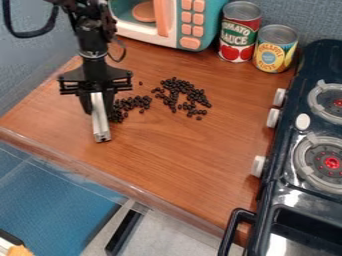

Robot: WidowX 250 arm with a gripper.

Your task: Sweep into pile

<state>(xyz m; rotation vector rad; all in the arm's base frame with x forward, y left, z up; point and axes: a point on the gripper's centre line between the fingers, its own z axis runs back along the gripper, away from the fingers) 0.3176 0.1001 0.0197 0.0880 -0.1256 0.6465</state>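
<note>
Black beans point(179, 89): scattered on the counter in two patches, a broad, ragged one and a tighter one at nine o'clock from it, reaching in beside the bar, with a few strays around the edges. It isn't one pile yet.
Handling: I'd reckon each bean light, hard and smooth, quick to roll; a brisk shove would likely scatter them, so slow, low strokes would suit.
Bar point(101, 122): pale, straight and stiff-looking, slanting down toward six o'clock. Its upper end is the sensible place to grip, leaving the length below for pushing. From where I stand, I can't quite make out whether the nearest beans touch it.
Gripper point(98, 106): at nine o'clock from the broad patch, closed down to the bar's width, with the bar clasped between its fingers.
Counter point(157, 162): brown wood-look and flat, so beans should slide readily; a clear strip point(100, 175) runs along its near edge.
Cans: tomato sauce point(238, 32) at one o'clock, pineapple point(274, 49) at two.
Toy microwave point(189, 25): twelve o'clock, teal and white, orange buttons.
Stove point(284, 192): four o'clock, dark, its pale knobs point(258, 166) facing the beans.
Blue floor point(50, 205): seven o'clock, beyond the counter's edge.
</note>
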